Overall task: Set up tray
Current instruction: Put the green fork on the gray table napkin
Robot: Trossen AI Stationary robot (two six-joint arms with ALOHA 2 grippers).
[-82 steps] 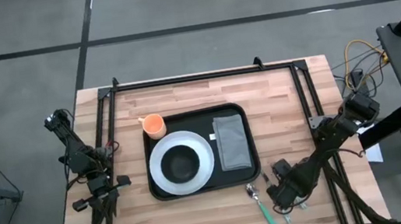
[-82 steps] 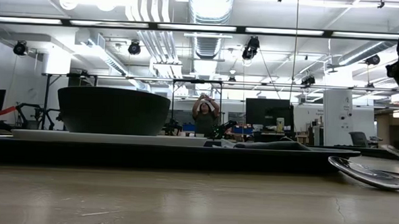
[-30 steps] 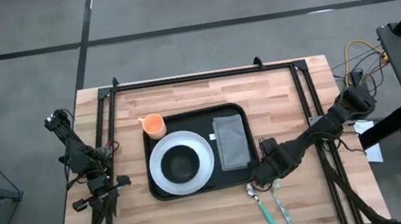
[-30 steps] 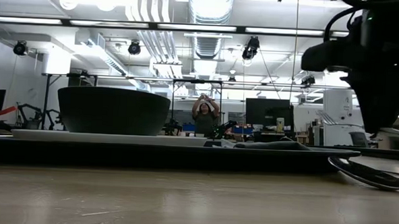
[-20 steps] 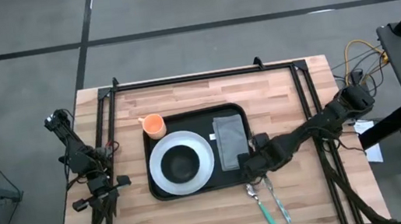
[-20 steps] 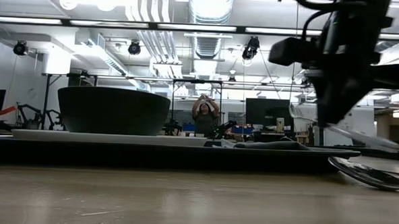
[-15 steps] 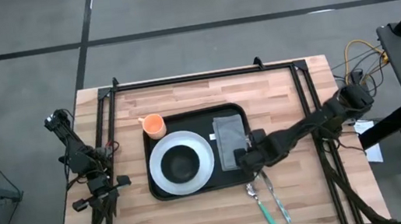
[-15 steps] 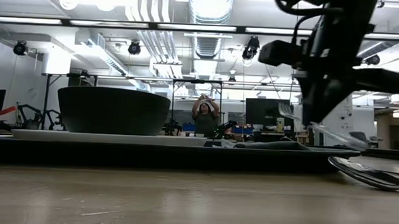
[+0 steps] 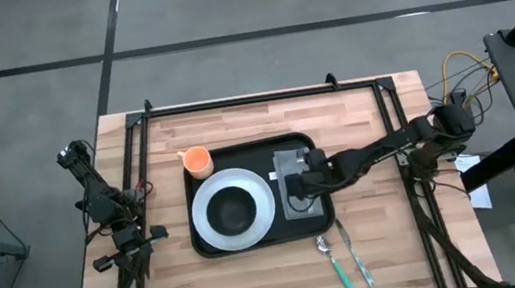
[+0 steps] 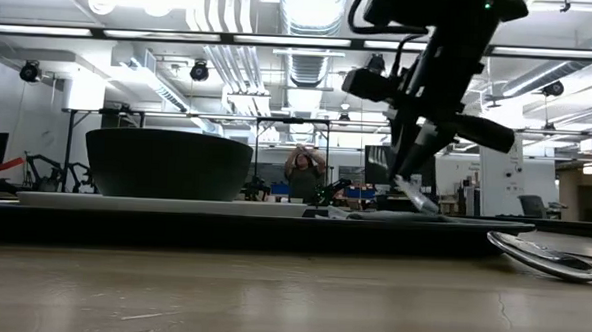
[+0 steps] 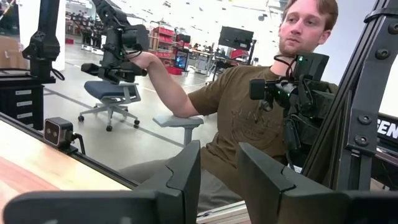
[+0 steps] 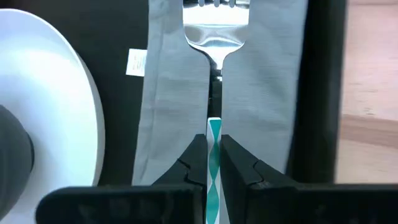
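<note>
Over the napkin [image 9: 295,181] at the tray's [image 9: 213,243] three o'clock side, your right claw [image 9: 293,181] grips a fork [image 12: 214,37] lengthwise along it.

Both arms were dark, near-black machines built of slim tubular links joined by chunkier rounded joints. The left arm [image 9: 111,217] carried loose black cabling looped beside its upper joints, with a small touch of red near its middle. The right arm [image 9: 394,148] was a long thin link ending in a blocky wrist housing. The right gripper [image 12: 213,160] had two matte black fingers [image 12: 193,163] tapering to narrow wedge tips. The left gripper [image 11: 217,177] had broader, flat-faced dark fingers [image 11: 185,175] with bevelled edges, rising from a wide black crossbar.
</note>
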